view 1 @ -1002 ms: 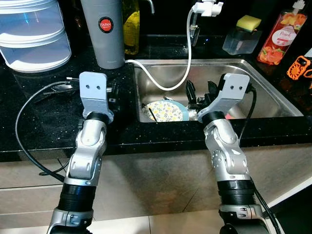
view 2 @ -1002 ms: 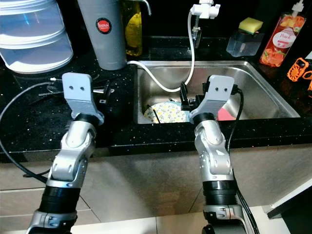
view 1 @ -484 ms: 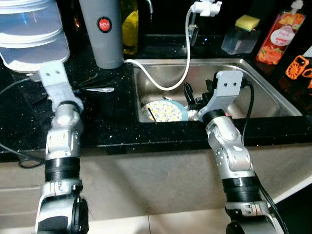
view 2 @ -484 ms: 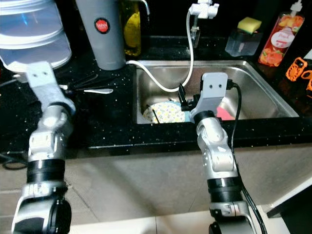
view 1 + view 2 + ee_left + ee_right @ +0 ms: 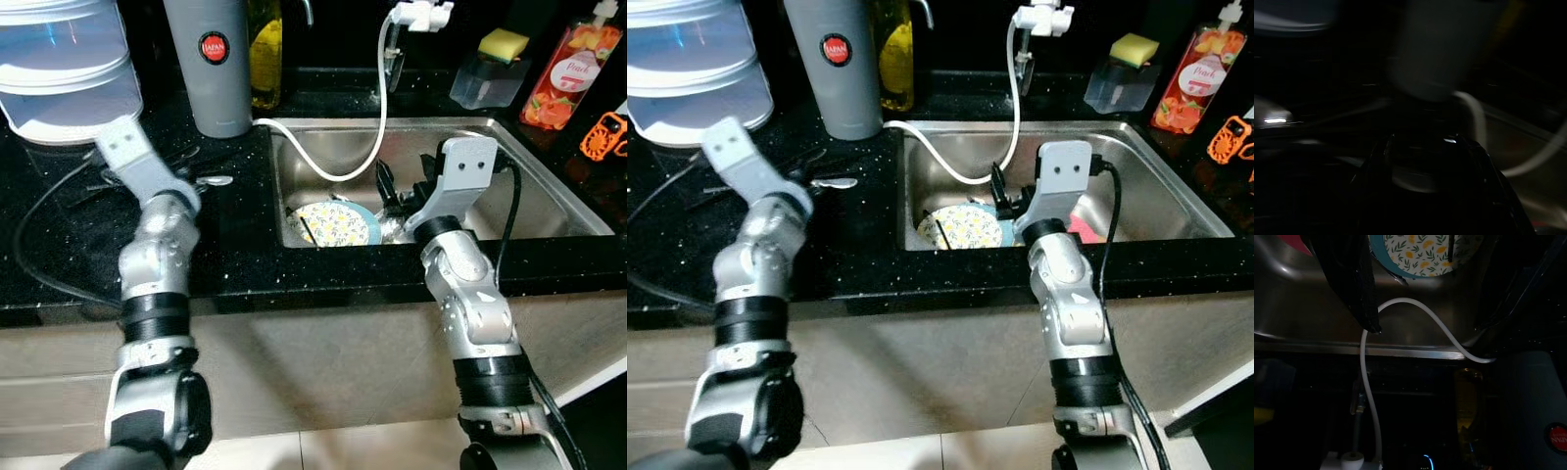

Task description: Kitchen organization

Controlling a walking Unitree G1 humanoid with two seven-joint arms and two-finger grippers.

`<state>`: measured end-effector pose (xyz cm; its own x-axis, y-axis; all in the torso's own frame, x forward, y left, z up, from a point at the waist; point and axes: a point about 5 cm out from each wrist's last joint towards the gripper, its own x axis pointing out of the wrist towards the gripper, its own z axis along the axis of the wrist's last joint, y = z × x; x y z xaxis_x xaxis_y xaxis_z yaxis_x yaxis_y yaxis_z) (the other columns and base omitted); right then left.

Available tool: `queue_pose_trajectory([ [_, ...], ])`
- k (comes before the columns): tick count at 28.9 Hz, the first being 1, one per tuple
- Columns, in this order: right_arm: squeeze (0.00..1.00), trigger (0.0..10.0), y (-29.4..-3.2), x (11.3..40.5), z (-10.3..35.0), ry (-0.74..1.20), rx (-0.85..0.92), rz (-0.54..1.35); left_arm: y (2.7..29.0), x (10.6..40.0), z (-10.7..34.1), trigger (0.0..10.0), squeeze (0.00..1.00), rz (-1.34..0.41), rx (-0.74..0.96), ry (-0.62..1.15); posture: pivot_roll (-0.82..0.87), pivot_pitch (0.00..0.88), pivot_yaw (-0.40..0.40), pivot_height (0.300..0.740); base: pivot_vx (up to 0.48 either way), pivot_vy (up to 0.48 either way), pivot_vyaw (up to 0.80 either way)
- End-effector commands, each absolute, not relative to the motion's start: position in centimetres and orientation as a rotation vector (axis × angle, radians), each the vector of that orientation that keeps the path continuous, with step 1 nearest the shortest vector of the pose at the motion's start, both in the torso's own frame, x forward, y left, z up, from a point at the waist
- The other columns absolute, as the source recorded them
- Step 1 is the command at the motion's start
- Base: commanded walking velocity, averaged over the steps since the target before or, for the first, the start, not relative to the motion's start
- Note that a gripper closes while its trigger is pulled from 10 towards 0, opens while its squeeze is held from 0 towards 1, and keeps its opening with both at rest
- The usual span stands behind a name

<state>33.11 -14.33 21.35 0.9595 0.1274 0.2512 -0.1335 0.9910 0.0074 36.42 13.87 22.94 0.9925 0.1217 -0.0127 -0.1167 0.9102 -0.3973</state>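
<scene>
plate in sink, right of thermos

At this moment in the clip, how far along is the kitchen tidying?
Nothing looks put away yet. The patterned plate lies in the sink, and a spoon lies on the black counter. The right claw hangs open over the sink near the plate, holding nothing. The left claw is over the counter by the spoon. Both items remain.

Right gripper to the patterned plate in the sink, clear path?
Probably yes. The right gripper hangs open inside the sink, just beside the patterned plate, with only the white hose arching behind it.
</scene>
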Motion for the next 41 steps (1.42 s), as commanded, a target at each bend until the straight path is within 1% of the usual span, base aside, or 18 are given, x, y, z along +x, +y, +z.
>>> queue_pose_trajectory([
  [1, 0.0, 10.0, -14.7, 32.9, 21.2, -0.244, 0.024, 0.118, 13.2, 36.1, 22.0, 10.0, 0.0, 0.174, -0.533, 0.029, 0.07, 0.0, -0.031, 0.74, 0.0, 0.0, 0.0],
  [2, 0.0, 10.0, -14.6, 32.9, 21.2, -0.244, 0.025, 0.119, 13.2, 36.1, 21.4, 10.0, 0.0, 0.211, -0.614, 0.055, 0.07, 0.0, -0.031, 0.74, 0.0, 0.0, 0.0],
  [3, 0.0, 10.0, -14.6, 32.9, 21.2, -0.244, 0.025, 0.119, 13.2, 36.1, 21.4, 10.0, 0.0, 0.211, -0.614, 0.055, 0.07, 0.0, -0.031, 0.74, 0.0, 0.0, 0.0],
  [6, 0.0, 10.0, -14.5, 33.0, 21.1, -0.24, 0.025, 0.13, 12.8, 36.1, 20.8, 10.0, 0.0, 0.234, -0.817, 0.087, 0.08, 0.0, -0.044, 0.74, 0.0, 0.0, 0.0],
  [7, 0.0, 10.0, -14.5, 33.0, 21.1, -0.24, 0.025, 0.13, 12.8, 36.1, 20.8, 10.0, 0.0, 0.234, -0.817, 0.087, 0.08, 0.0, -0.044, 0.74, 0.0, 0.0, 0.0],
  [8, 0.0, 10.0, -14.3, 33.0, 21.1, -0.24, 0.023, 0.137, 12.9, 36.1, 21.0, 10.0, 0.0, 0.248, -0.873, 0.081, 0.08, 0.0, -0.047, 0.74, 0.0, 0.0, 0.0],
  [10, 0.0, 10.0, -14.2, 33.0, 21.2, -0.24, 0.021, 0.142, 13.0, 36.1, 21.2, 10.0, 0.0, 0.259, -0.904, 0.074, 0.08, 0.0, -0.047, 0.74, 0.0, 0.0, 0.0],
  [11, 0.0, 10.0, -14.2, 33.1, 21.2, -0.24, 0.021, 0.146, 13.5, 36.2, 21.3, 10.0, 0.0, 0.288, -0.941, 0.069, 0.08, 0.0, -0.047, 0.74, 0.0, 0.0, 0.0],
  [14, 0.0, 10.0, -14.1, 33.1, 21.2, -0.24, 0.021, 0.147, 13.9, 36.2, 21.3, 10.0, 0.0, 0.307, -0.964, 0.067, 0.08, 0.0, -0.047, 0.74, 0.0, 0.0, 0.0],
  [16, 0.0, 10.0, -14.1, 33.1, 21.2, -0.239, 0.022, 0.149, 14.9, 36.2, 21.0, 10.0, 0.0, 0.367, -1.023, 0.073, 0.08, 0.0, -0.047, 0.74, 0.0, 0.0, 0.0],
  [18, 0.0, 10.0, -14.1, 33.1, 21.2, -0.239, 0.022, 0.15, 15.0, 36.1, 20.9, 10.0, 0.0, 0.385, -1.044, 0.078, 0.08, 0.0, -0.047, 0.74, 0.0, 0.0, 0.0],
  [19, 0.0, 10.0, -14.0, 33.1, 21.2, -0.238, 0.022, 0.153, 15.6, 36.3, 20.9, 10.0, 0.0, 0.414, -1.088, 0.087, 0.08, 0.0, -0.052, 0.74, 0.0, 0.0, 0.0],
  [21, 0.0, 10.0, -14.0, 33.0, 21.2, -0.238, 0.022, 0.154, 16.3, 36.6, 20.8, 10.0, 0.0, 0.435, -1.114, 0.097, 0.08, 0.0, -0.052, 0.74, 0.0, 0.0, 0.0],
  [26, 0.0, 10.0, -13.9, 32.9, 21.2, -0.239, 0.024, 0.154, 17.2, 37.4, 20.5, 10.0, 0.0, 0.454, -1.108, 0.146, 0.08, 0.0, -0.046, 0.74, 0.0, 0.0, 0.0],
  [28, 0.0, 10.0, -13.9, 32.9, 21.3, -0.24, 0.026, 0.152, 17.4, 37.7, 20.4, 10.0, 0.0, 0.453, -1.063, 0.194, 0.07, 0.0, -0.042, 0.74, 0.0, 0.0, 0.0],
  [31, 0.0, 10.0, -13.9, 32.7, 21.2, -0.239, 0.029, 0.148, 17.8, 38.1, 20.4, 10.0, 0.0, 0.458, -1.045, 0.211, 0.07, 0.0, -0.025, 0.74, 0.0, 0.0, 0.0],
  [35, 0.0, 10.0, -14.0, 32.5, 21.0, -0.236, 0.034, 0.136, 18.8, 38.3, 20.9, 10.0, 0.0, 0.484, -1.015, 0.193, 0.07, 0.0, -0.02, 0.74, 0.0, 0.0, 0.0],
  [41, 0.0, 10.0, -14.3, 32.2, 20.6, -0.231, 0.041, 0.116, 20.3, 37.9, 20.8, 10.0, 0.0, 0.592, -0.927, 0.167, 0.06, 0.0, -0.003, 0.74, 0.0, 0.0, 0.0],
])
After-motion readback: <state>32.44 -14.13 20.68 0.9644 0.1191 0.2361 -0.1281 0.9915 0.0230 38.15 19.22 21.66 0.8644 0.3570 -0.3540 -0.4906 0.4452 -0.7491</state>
